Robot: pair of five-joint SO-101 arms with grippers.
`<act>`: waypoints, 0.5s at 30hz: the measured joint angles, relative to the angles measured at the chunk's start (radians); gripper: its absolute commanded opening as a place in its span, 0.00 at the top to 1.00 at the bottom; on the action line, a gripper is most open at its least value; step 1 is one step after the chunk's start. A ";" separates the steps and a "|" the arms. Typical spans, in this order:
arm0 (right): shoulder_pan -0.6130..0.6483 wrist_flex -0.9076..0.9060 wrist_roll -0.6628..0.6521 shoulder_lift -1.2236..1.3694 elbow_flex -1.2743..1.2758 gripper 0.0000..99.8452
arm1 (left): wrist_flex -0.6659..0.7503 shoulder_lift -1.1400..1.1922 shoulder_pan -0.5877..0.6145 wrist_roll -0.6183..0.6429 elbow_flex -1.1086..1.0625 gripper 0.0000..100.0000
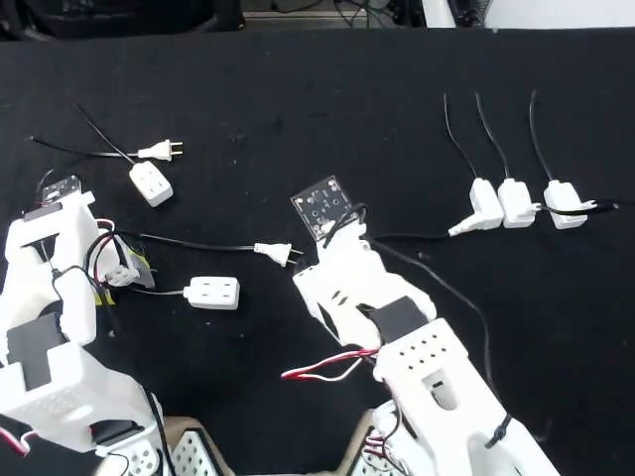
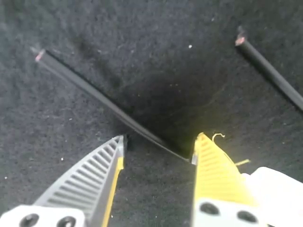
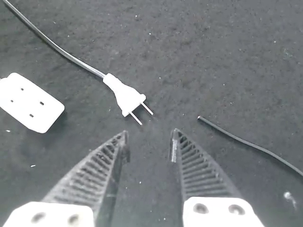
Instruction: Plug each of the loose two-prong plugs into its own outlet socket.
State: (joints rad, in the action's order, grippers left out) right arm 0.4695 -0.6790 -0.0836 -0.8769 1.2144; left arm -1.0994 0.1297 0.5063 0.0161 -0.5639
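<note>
A loose white two-prong plug (image 3: pixel 127 98) (image 1: pixel 276 253) lies on the black table, prongs pointing at my right gripper (image 3: pixel 147 142) (image 1: pixel 306 273), which is open just short of it and holds nothing. A white outlet socket (image 3: pixel 28 102) (image 1: pixel 213 293) rests beside that plug. A second loose plug (image 1: pixel 159 151) lies at the far left by another socket (image 1: pixel 151 182). My left gripper (image 2: pixel 158 146) (image 1: pixel 119 270) is open, its fingers either side of a thin black cable (image 2: pixel 94 94).
Three more white sockets (image 1: pixel 516 203) sit in a row at the right with black cords running toward the back. Another cut cable end (image 2: pixel 270 71) lies near the left gripper. A loose black wire (image 3: pixel 246 142) lies beside the right gripper.
</note>
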 measured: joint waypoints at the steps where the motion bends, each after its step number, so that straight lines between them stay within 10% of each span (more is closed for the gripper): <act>1: 0.000 0.000 0.000 0.000 0.000 0.87 | -0.018 -0.002 0.002 0.000 0.003 0.77; 15: 0.000 0.052 0.000 0.000 0.044 0.87 | -0.103 -0.153 0.180 -0.204 -0.147 0.77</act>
State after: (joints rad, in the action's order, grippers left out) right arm 0.4695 -0.6268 -0.0836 -0.8769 1.2589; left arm -1.2022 -0.0238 0.6859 -0.1880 -0.7112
